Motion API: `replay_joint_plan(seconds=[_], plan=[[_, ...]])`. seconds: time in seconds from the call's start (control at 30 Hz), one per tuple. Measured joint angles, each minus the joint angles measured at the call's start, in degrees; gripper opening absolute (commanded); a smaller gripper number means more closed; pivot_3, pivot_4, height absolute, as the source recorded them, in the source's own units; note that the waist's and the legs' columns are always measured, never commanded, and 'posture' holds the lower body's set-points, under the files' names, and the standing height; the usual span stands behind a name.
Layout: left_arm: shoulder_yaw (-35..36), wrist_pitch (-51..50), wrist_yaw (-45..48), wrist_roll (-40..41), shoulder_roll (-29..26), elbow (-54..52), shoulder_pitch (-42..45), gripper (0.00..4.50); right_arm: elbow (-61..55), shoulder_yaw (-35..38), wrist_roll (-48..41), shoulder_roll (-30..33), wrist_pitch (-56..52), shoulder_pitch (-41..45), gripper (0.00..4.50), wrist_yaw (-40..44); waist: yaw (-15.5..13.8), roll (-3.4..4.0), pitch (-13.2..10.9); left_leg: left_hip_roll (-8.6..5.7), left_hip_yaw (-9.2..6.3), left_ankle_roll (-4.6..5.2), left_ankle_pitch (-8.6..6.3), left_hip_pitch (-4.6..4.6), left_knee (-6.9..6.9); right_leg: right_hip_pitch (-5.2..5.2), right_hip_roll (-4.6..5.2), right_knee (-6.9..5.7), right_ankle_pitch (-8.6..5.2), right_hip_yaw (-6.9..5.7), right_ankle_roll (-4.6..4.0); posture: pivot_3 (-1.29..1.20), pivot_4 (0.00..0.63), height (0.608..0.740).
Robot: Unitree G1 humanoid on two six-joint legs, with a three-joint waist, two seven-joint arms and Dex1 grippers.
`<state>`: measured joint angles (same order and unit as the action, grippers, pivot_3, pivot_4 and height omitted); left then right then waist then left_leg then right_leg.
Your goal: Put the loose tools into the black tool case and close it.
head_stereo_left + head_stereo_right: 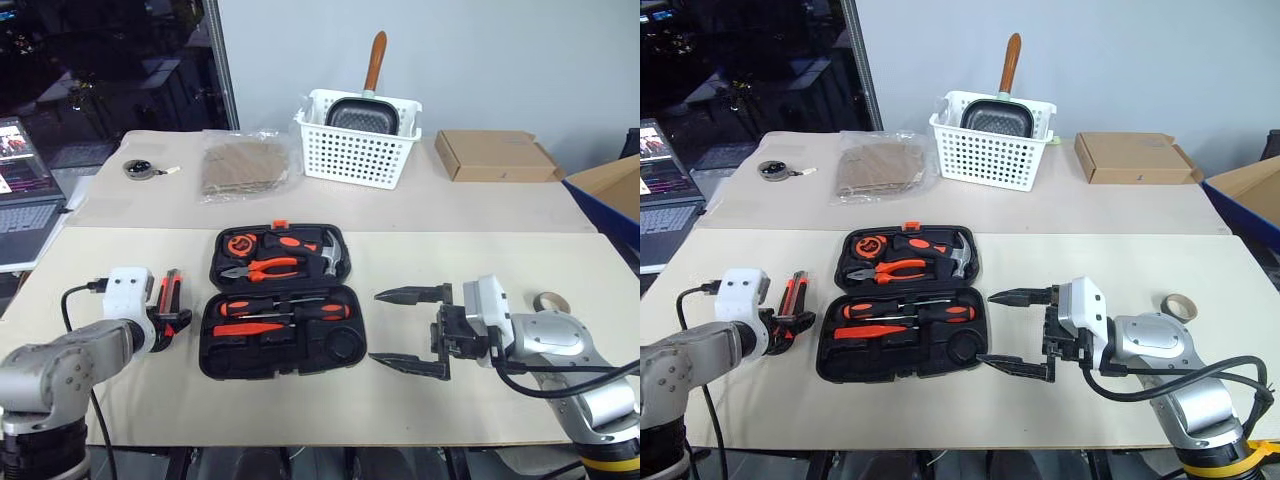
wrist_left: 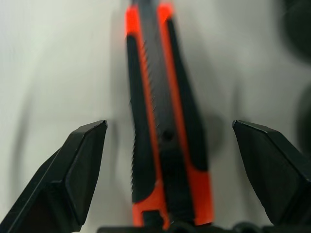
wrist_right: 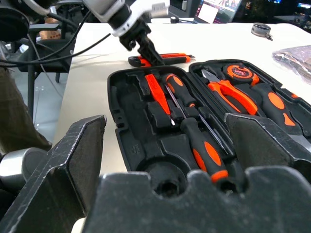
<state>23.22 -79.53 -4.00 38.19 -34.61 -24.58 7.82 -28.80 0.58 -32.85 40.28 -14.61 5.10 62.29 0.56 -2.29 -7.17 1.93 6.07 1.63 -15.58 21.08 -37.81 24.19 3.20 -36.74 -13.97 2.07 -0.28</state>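
Observation:
The black tool case lies open at the table's middle. Its near half holds an all-red screwdriver and two black-and-orange screwdrivers. Pliers, a hammer and a tape measure sit in its far half. An orange-and-black utility knife lies on the table just left of the case. My left gripper is open over the knife's near end, one finger on each side with gaps to it. My right gripper hangs open and empty just right of the case, pointing at it.
A white basket with a pan stands at the back. A cardboard box is to its right and a plastic bag to its left. A tape roll lies at the right. A laptop sits far left.

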Motion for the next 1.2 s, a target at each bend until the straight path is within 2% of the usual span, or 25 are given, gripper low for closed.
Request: replay_joint_plan(seconds=[0.03, 0.07, 0.1, 0.2, 0.33, 0.43, 0.53, 0.6, 0.67, 0.7, 0.77, 0.9, 1.0, 1.2], plan=[[0.0, 0.6, 0.0, -0.5, 0.5, -0.1, -0.4, 3.37, -0.4, 0.0, 0.0, -0.2, 0.0, 0.2, 4.50, 0.0, 0.0, 0.02, 0.0, -0.01, 0.01, 0.00, 0.00, -0.02, 0.00, -0.02, 0.05, -0.02, 0.00, 0.00, 0.00, 0.00, 0.150, 0.740], [0.0, 1.1, 0.1, -0.9, 0.7, -0.4, -0.8, 3.14, -0.8, -0.1, 0.0, -0.3, 0.0, 0.3, 4.50, 0.0, 0.1, 0.02, 0.0, -0.02, 0.01, 0.00, 0.00, -0.04, 0.00, -0.05, 0.06, -0.02, 0.00, 0.01, 0.00, 0.00, 0.150, 0.740], [0.1, 1.8, 0.5, -1.6, 0.9, -0.7, -1.4, 2.61, -1.1, -0.2, 0.0, -0.4, 0.0, 0.4, 4.50, -0.1, 0.1, 0.02, 0.0, -0.02, 0.01, 0.00, 0.00, -0.06, 0.00, -0.07, 0.09, -0.02, 0.00, 0.01, 0.00, 0.00, 0.150, 0.740], [0.3, 3.3, 1.7, -2.7, 1.4, -1.1, -2.4, 1.72, -1.2, -0.7, 0.0, -0.6, 0.0, 0.4, 4.50, -0.3, 0.1, 0.03, 0.0, -0.03, 0.04, -0.01, 0.01, -0.09, 0.00, -0.07, 0.10, -0.05, 0.02, 0.01, -0.02, 0.00, 0.150, 0.740], [1.3, 6.6, 4.9, -3.4, 1.4, -1.1, -4.3, 1.72, -1.2, -1.4, 0.2, -0.7, 0.0, 0.2, 4.50, -0.4, 0.2, 0.03, 0.0, -0.02, 0.03, -0.02, 0.02, -0.06, 0.00, -0.02, 0.08, -0.06, 0.02, 0.01, -0.03, 0.00, 0.150, 0.740], [2.7, 13.0, 10.4, -3.7, 0.6, -1.4, -7.4, 1.72, -1.1, -1.8, 0.3, -0.7, 0.0, -0.2, 4.50, -0.6, 0.1, 0.00, 0.0, -0.02, 0.01, -0.02, 0.01, 0.04, 0.00, 0.04, 0.10, 0.01, 0.02, -0.03, -0.04, 0.00, 0.150, 0.740], [2.7, 21.2, 22.5, -2.3, -5.0, -6.0, -10.6, 1.72, -1.1, -1.9, 0.6, -0.8, 0.0, -1.1, 4.50, -0.8, -0.1, -0.05, 0.0, -0.02, -0.03, -0.02, 0.01, 0.12, 0.01, 0.05, 0.20, 0.11, 0.01, -0.13, -0.07, 0.00, 0.150, 0.740], [1.2, 27.0, 34.0, -0.5, -11.5, -10.2, -10.9, 1.72, -1.2, -1.9, 0.6, -0.7, 0.1, -1.6, 4.50, -1.0, -0.7, 0.02, -0.1, -0.03, -0.04, -0.03, -0.01, 0.11, 0.01, 0.01, 0.26, 0.23, -0.01, -0.19, -0.09, 0.00, 0.150, 0.740], [-2.4, 31.2, 42.1, -0.5, -17.1, -12.0, -10.6, 1.72, -1.2, -1.8, 0.6, -0.6, 0.1, -1.9, 4.50, -1.1, -0.8, 0.21, -0.1, -0.03, 0.00, -0.03, -0.01, 0.09, 0.02, -0.02, 0.28, 0.29, -0.01, -0.17, -0.11, 0.00, 0.150, 0.740], [-7.9, 34.7, 48.0, -2.6, -21.1, -11.8, -8.9, 1.72, -1.3, -1.6, 0.7, -0.5, 0.1, -2.4, 4.50, -1.1, -0.9, 0.33, -0.1, -0.03, 0.03, -0.02, -0.01, 0.09, 0.02, -0.03, 0.27, 0.29, -0.01, -0.15, -0.11, 0.00, 0.150, 0.740], [-17.3, 39.9, 54.7, -6.8, -24.2, -10.7, -5.5, 1.72, -1.5, -1.4, 0.7, -0.3, 0.1, -2.7, 4.50, -1.3, -1.1, 0.53, -0.2, -0.03, 0.13, 0.01, 0.00, 0.10, 0.02, -0.02, 0.14, 0.33, 0.00, -0.17, -0.10, 0.00, 0.150, 0.740], [-29.8, 48.3, 61.7, -15.1, -24.3, -4.5, 0.3, 1.72, -2.8, -0.4, 0.7, 0.8, 0.0, -4.3, 4.50, -1.8, -0.8, 0.52, -0.3, 0.02, 0.20, 0.05, -0.01, 0.17, 0.01, 0.01, -0.62, 0.47, 0.03, -0.20, -0.04, 0.00, 0.150, 0.740], [-36.1, 54.6, 65.5, -21.4, -24.2, 0.6, 2.9, 1.72, -4.7, 2.1, 0.5, 2.4, -0.2, -7.0, 4.50, -2.5, -0.8, 0.52, -0.3, 0.02, 0.20, 0.17, -0.08, 0.24, 0.01, 0.03, -0.68, 0.53, 0.03, -0.18, 0.02, 0.00, 0.150, 0.740], [-38.4, 63.9, 70.0, -27.0, -23.8, 3.9, 4.9, 1.72, -6.8, 4.4, 0.1, 3.3, -0.5, -10.0, 4.50, -3.7, -1.0, 0.52, -0.3, 0.00, 0.25, 0.24, -0.12, 0.21, -0.06, -0.03, -0.64, 0.57, 0.05, -0.11, 0.18, 0.00, 0.150, 0.740]])
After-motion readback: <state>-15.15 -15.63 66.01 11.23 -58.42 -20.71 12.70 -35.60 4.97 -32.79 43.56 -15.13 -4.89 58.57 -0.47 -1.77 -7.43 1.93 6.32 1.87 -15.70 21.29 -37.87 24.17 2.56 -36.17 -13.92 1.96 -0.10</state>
